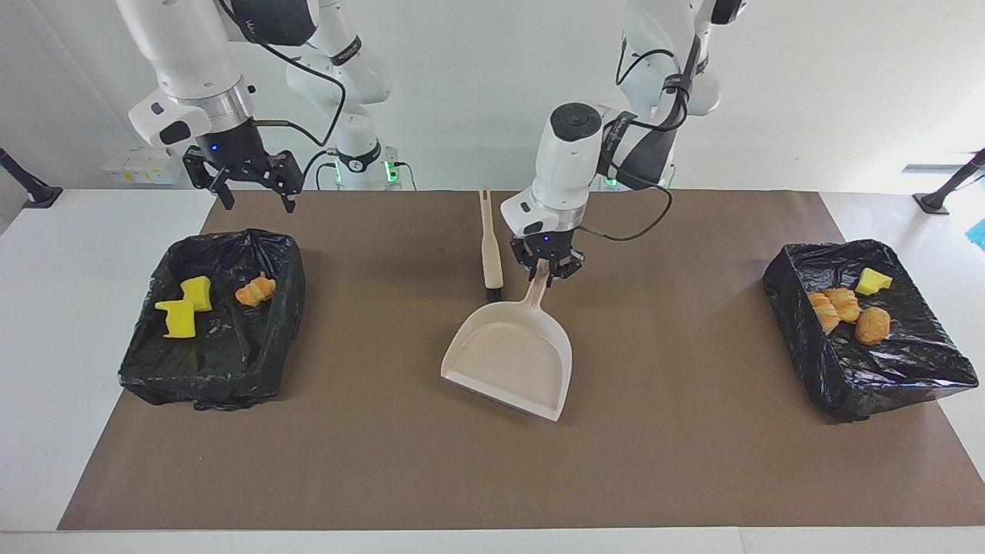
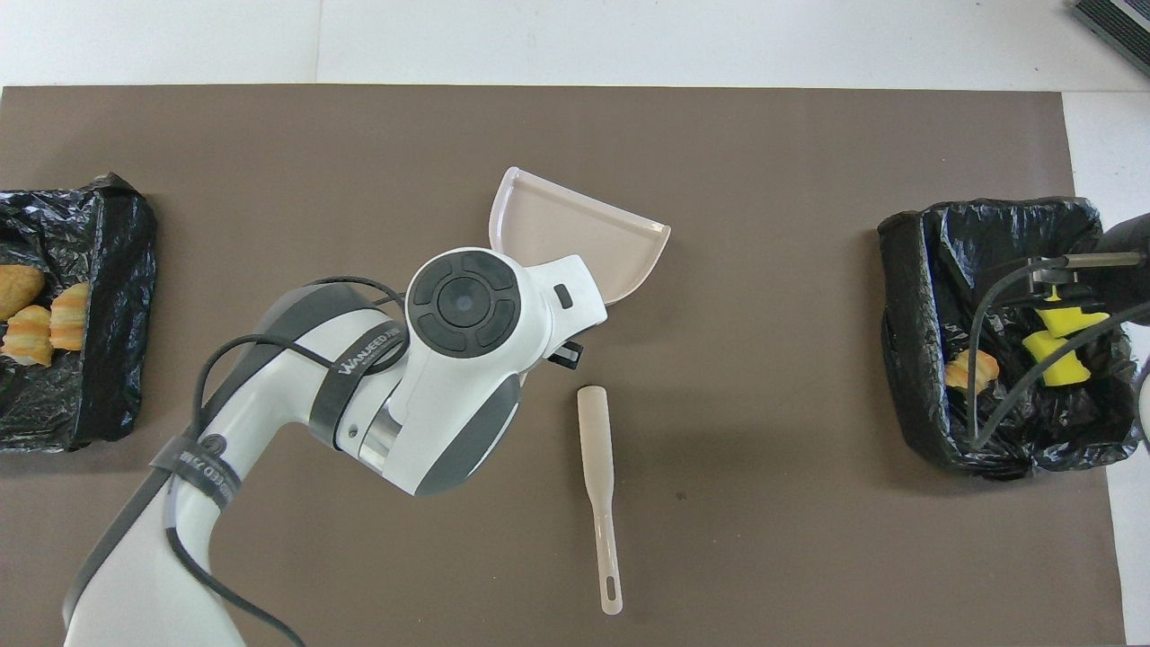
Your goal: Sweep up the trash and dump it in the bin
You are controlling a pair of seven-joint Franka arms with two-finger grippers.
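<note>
My left gripper (image 1: 546,268) is clamped on the handle of the beige dustpan (image 1: 512,358), over the middle of the table (image 1: 46,308). The pan slopes down from the handle, its open mouth turned away from me; whether its front lip touches the brown mat (image 1: 692,462) I cannot tell. In the overhead view my left arm covers the handle, and only the pan's wide end shows.

The brush (image 1: 489,246) lies flat on the mat just beside that gripper, toward the right arm's end. Its black bristles are at the end farther from me, its handle at the nearer end. It is apart from the dustpan.

My right gripper (image 1: 248,175) hangs with its jaws wide and holds nothing. It is high over the black-lined bin (image 1: 212,369) at the right arm's end.

The trash (image 1: 183,318) is all inside bins. That bin holds two yellow sponge chunks and one orange bread-like lump. The second black-lined bin (image 1: 869,385), at the left arm's end of the table, holds one yellow chunk and three tan or orange lumps.
</note>
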